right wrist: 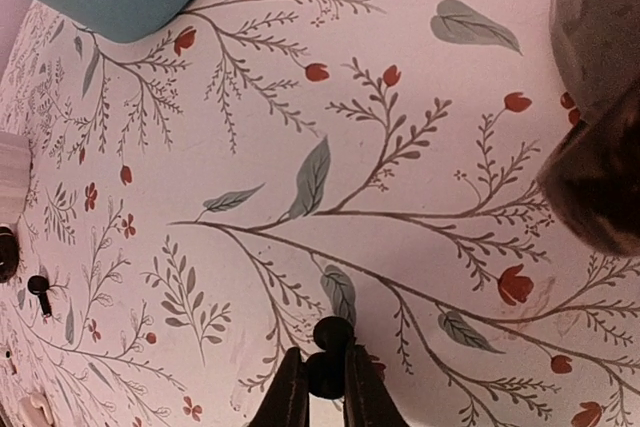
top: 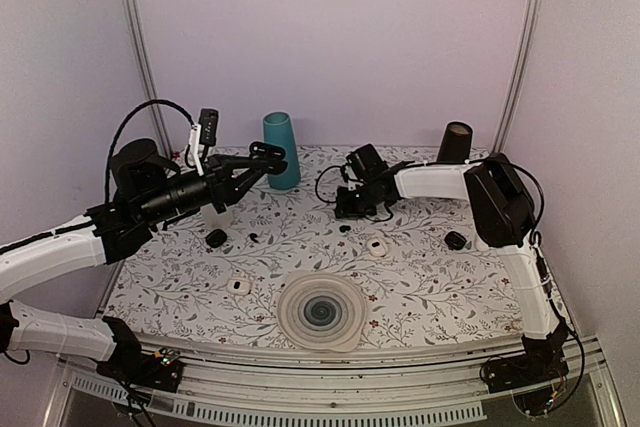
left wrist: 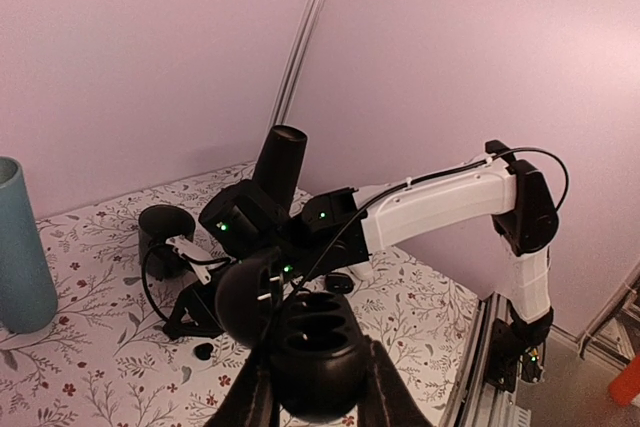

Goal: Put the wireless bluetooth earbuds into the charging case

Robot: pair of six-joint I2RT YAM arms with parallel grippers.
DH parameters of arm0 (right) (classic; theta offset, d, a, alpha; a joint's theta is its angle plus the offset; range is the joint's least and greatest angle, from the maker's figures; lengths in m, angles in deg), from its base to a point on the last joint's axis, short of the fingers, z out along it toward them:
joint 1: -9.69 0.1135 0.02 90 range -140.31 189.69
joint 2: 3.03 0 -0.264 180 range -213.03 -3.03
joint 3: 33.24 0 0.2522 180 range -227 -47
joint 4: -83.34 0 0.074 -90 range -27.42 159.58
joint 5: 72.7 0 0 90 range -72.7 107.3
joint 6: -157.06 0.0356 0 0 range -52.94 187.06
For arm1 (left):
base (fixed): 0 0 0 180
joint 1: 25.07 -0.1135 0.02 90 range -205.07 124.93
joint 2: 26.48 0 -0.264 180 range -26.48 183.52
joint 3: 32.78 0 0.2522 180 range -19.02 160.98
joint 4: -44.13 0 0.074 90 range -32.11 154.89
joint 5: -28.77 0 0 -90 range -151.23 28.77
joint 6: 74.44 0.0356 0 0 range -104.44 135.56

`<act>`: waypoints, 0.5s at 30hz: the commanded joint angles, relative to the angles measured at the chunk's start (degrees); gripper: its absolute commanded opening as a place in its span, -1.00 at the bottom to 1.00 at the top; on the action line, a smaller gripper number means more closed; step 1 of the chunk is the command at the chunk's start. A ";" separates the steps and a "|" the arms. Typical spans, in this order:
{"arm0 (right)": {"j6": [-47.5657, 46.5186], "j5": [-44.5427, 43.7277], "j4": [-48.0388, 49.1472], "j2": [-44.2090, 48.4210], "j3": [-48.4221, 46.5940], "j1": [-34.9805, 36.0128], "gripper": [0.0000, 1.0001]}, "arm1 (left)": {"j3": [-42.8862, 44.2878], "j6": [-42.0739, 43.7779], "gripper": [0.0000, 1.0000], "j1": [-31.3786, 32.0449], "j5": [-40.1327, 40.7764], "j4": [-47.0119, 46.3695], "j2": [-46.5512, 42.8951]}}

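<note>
Earbud [right wrist: 331, 334] in right pincer [right wrist: 324, 375], wrist-view only

Left white-and-black arm [top: 50, 252] stretches out raised, its left gripper [top: 268, 159] clamped round an open black charging case [left wrist: 315, 337]. Right white-and-black arm [top: 440, 182] dips low, right gripper [right wrist: 322, 359] pinching a tiny glossy black earbud [right wrist: 332, 331].

On the flowered bench [top: 430, 287], a tall teal cup [top: 281, 150] stands at 11 o'clock near the back edge. A dark tube [top: 455, 142] stands upright at 1 o'clock. A pale ribbed disc [top: 321, 312] lies flat at 6 o'clock, by the near edge.
</note>
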 commanded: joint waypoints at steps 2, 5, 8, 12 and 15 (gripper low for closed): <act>0.83 1.25 -1.04 -1.84 -0.74 -0.05 -0.87 | 0.37 0.52 -1.00 -0.95 -0.48 -0.11 -0.99; 0.67 0.61 -1.40 -1.06 -0.45 -0.10 -0.92 | 0.37 0.55 -1.00 -1.01 -0.41 -0.11 -0.97; -0.02 -0.24 -1.41 0.80 0.96 -0.10 -0.93 | 0.37 0.78 -1.00 -1.10 -0.30 -0.12 -0.76; -1.78 -0.98 0.93 7.28 5.24 -0.07 -0.93 | 0.50 1.34 -1.00 -1.10 -0.32 -0.07 -0.30; -3.74 -0.59 2.01 10.38 8.01 -0.09 -0.94 | 0.72 1.91 -1.00 -1.21 -1.18 -0.32 0.28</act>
